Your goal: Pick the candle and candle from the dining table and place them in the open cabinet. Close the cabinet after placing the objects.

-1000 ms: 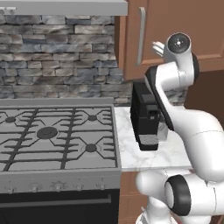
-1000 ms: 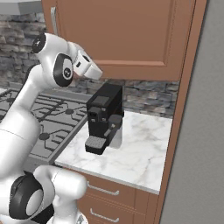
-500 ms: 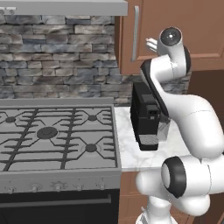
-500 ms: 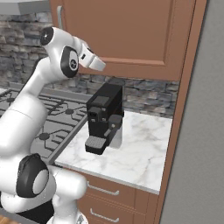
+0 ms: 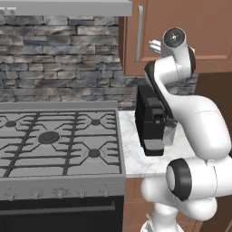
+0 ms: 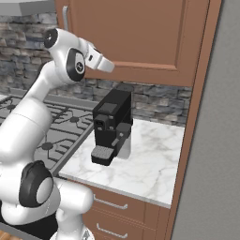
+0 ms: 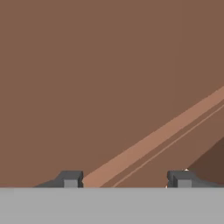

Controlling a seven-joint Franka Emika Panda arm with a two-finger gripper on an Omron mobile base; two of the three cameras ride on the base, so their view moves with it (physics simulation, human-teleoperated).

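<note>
Two fingertips (image 7: 71,178) spread wide, gripper (image 7: 127,179) empty, right up against the shut cabinet (image 7: 109,78) door

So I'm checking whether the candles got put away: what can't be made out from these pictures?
- Cabinet inside: hidden by its door in both base views, so any candles there are unseen.
- Gripper: in the hand view the tips stand apart with brown door panel between them; contact with the door cannot be told.
- Coffee machine: its right side is covered by the arm in the left base view.
</note>
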